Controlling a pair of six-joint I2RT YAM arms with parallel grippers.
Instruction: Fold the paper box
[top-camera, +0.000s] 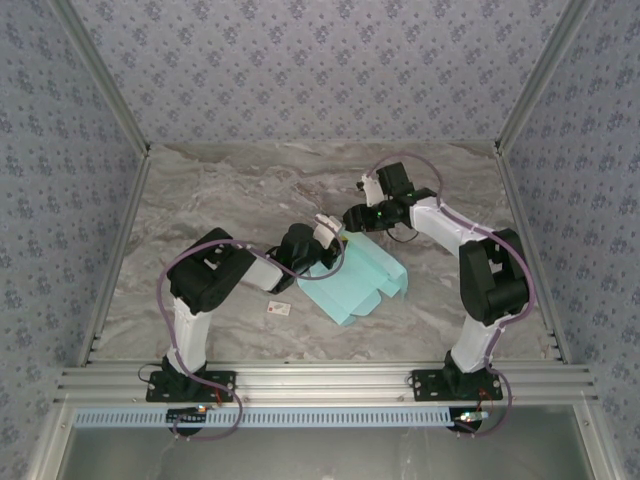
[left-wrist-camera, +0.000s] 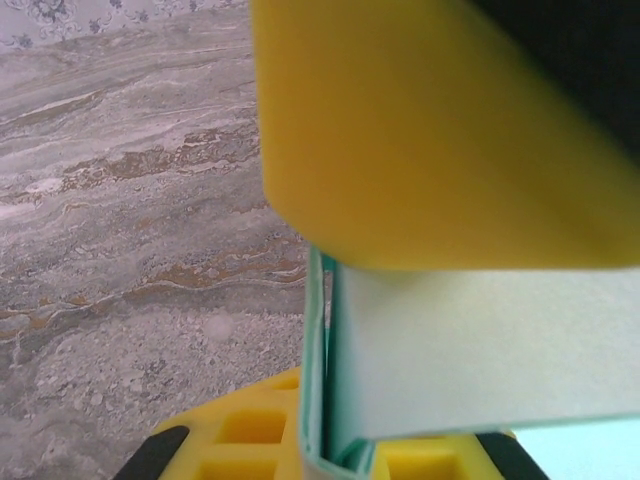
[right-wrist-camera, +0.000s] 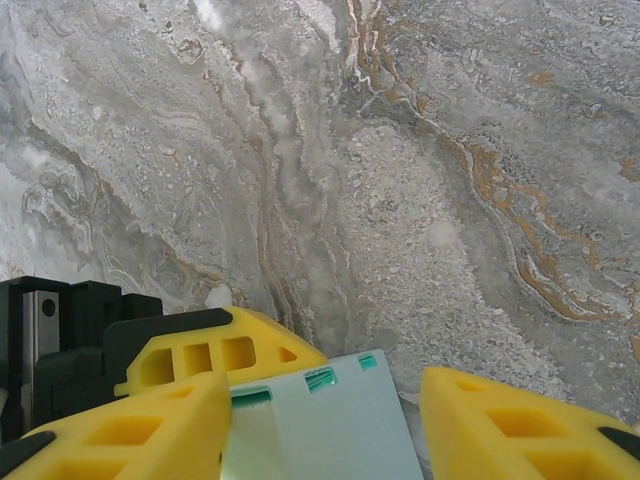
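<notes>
The paper box (top-camera: 358, 283) is a mint card sheet, partly folded, lying on the marble table between the arms. My left gripper (top-camera: 326, 231) is at its far left corner, shut on a folded edge of the paper box (left-wrist-camera: 480, 350); in the left wrist view the card stands pinched between the yellow fingers (left-wrist-camera: 420, 130). My right gripper (top-camera: 350, 217) hovers just beyond the same corner. Seen from the right wrist, the right gripper (right-wrist-camera: 322, 402) is open, and the slotted end of the paper box (right-wrist-camera: 330, 425) lies between its fingers without touching the right one.
A tiny white tag (top-camera: 281, 309) with a red mark lies on the table left of the box. The left gripper's yellow finger (right-wrist-camera: 222, 353) sits close beside the right gripper's left finger. Patterned walls enclose the table (top-camera: 240, 190) on three sides.
</notes>
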